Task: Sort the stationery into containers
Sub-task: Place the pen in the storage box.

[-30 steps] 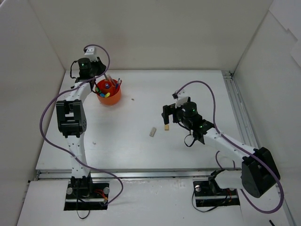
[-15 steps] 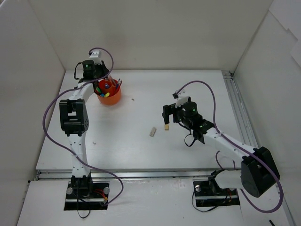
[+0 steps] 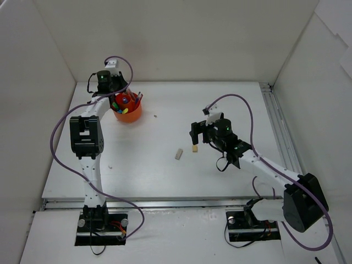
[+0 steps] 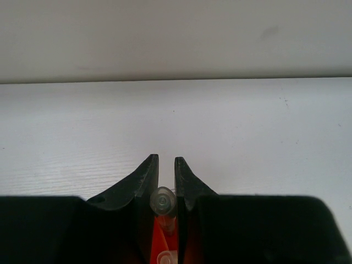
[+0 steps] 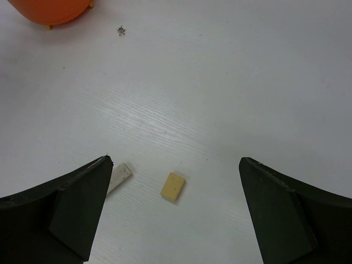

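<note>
Toward the far left of the white bench: a short round orange plastic organizer, crowded with pens and highlighters, with yellow, blue, green and red ends showing. Directly over its far left rim: the left gripper, pointing mostly forward. In the left wrist view, fingers almost together, clamped on a clear plastic tube, round end toward the camera, orange-red just beneath. Tube therefore above the organizer and gripped, not loose in a compartment. Impossible to tell which compartment lies below.

Near the middle of the bench, well apart from the organizer: a small beige eraser, lying flat. Just to its left, a paler off-white eraser, also flat, close to the first without touching.

Over the beige one: the right gripper, fingers spread wide, holding nothing and clear of both erasers. In the right wrist view, beige eraser between the two dark fingers, nearer the left-hand one, with the paler eraser partly hidden behind that finger's edge. At the top left corner of the same view, a slice of the orange organizer, with a small dark speck beside it on the bench.
</note>
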`<state>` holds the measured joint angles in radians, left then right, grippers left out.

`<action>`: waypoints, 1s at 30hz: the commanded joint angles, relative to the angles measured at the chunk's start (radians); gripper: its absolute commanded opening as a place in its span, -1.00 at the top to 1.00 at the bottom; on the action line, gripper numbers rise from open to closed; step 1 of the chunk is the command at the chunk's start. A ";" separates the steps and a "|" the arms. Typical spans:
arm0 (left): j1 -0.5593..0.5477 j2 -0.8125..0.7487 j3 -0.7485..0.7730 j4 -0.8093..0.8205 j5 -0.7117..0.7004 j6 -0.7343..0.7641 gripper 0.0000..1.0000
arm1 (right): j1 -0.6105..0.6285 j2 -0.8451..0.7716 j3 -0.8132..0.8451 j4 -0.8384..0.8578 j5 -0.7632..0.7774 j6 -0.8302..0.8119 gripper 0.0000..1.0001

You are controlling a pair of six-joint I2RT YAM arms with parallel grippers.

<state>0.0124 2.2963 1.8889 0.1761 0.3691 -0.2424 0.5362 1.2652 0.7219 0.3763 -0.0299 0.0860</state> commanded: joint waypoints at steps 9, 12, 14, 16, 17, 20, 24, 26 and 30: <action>0.000 -0.077 -0.002 0.026 -0.067 0.037 1.00 | -0.008 -0.058 0.013 0.050 0.019 0.000 -0.96; -0.012 -0.107 -0.057 0.075 -0.180 0.044 1.00 | -0.005 -0.061 0.011 0.050 0.016 -0.003 -0.96; -0.037 -0.123 -0.082 0.091 -0.222 0.093 1.00 | -0.007 -0.058 0.011 0.055 0.018 -0.002 -0.96; -0.048 -0.121 -0.073 0.077 -0.259 0.132 1.00 | -0.008 -0.055 0.013 0.058 0.016 -0.002 -0.96; -0.048 -0.118 -0.068 0.071 -0.271 0.137 1.00 | -0.005 -0.052 0.013 0.058 0.015 0.001 -0.96; -0.057 -0.110 -0.056 0.060 -0.265 0.141 1.00 | -0.005 -0.047 0.019 0.062 0.010 0.003 -0.96; -0.057 -0.104 -0.057 0.042 -0.246 0.130 1.00 | -0.005 -0.049 0.019 0.058 0.008 0.004 -0.96; -0.057 -0.104 -0.053 0.034 -0.257 0.109 1.00 | -0.005 -0.050 0.019 0.058 0.007 0.004 -0.96; -0.048 -0.112 -0.050 0.008 -0.223 0.071 0.46 | -0.008 -0.055 0.021 0.056 0.002 0.004 -0.96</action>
<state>-0.0441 2.2498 1.8084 0.2317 0.1299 -0.1490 0.5362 1.2461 0.7216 0.3767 -0.0299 0.0860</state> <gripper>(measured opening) 0.213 0.979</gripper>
